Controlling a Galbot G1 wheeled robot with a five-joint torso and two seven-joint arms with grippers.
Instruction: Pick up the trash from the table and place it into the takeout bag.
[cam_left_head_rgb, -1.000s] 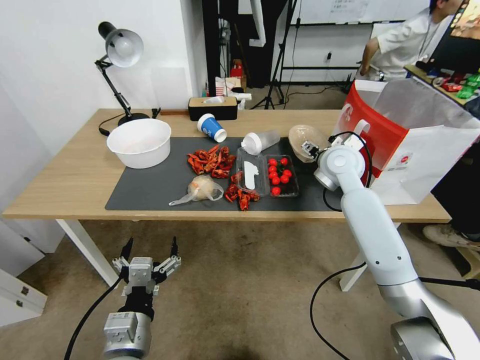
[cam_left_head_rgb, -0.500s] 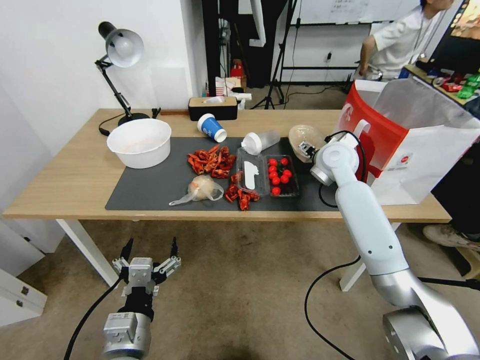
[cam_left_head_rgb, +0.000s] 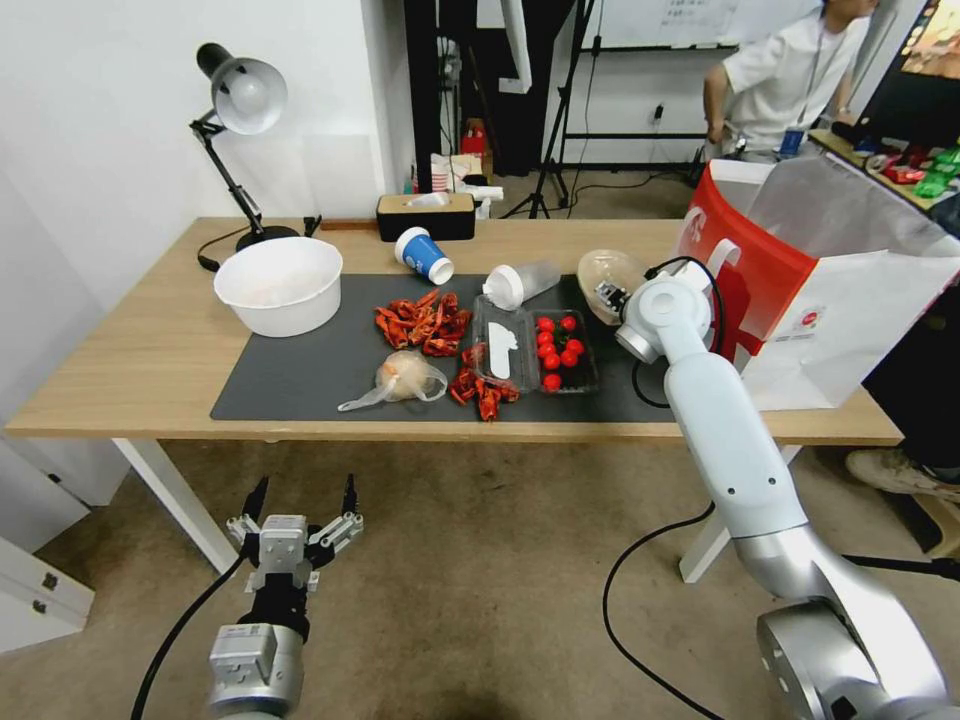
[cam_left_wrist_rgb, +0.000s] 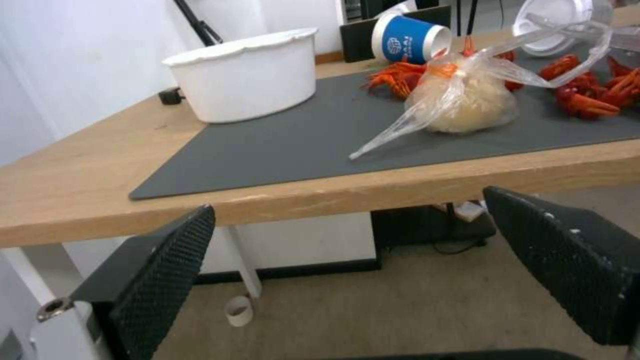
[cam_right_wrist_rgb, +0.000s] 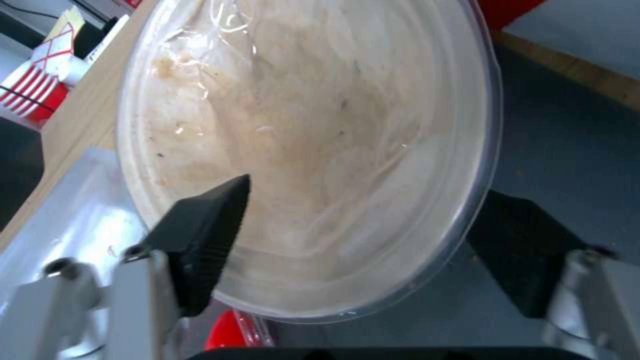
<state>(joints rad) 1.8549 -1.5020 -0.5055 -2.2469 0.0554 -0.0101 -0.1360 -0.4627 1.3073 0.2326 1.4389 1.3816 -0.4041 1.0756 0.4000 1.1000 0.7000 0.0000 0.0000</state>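
The tan bowl (cam_left_head_rgb: 610, 275) lies tilted on the dark mat's (cam_left_head_rgb: 320, 370) right end, beside the red-and-white takeout bag (cam_left_head_rgb: 800, 270). My right gripper (cam_left_head_rgb: 610, 297) is at the bowl and closing. In the right wrist view the bowl (cam_right_wrist_rgb: 313, 140) has a clear film over its mouth. There my right gripper (cam_right_wrist_rgb: 365, 192) has one finger across the mouth and the other outside the rim. A blue paper cup (cam_left_head_rgb: 424, 255), a white-lidded cup (cam_left_head_rgb: 520, 283) and a small clear plastic bag (cam_left_head_rgb: 403, 380) lie on the table (cam_left_head_rgb: 150, 340). My left gripper (cam_left_head_rgb: 303, 490) hangs open below the table's front edge.
A large white bowl (cam_left_head_rgb: 279, 284) stands at the mat's left. Red crayfish shells (cam_left_head_rgb: 425, 322) and a clear box of tomatoes (cam_left_head_rgb: 562, 350) lie mid-mat. A desk lamp (cam_left_head_rgb: 235, 100) and a tissue box (cam_left_head_rgb: 427, 215) stand along the back edge.
My right arm has swung a little left and farther over the table, keeping its gripper at the tan bowl. The left arm has not moved.
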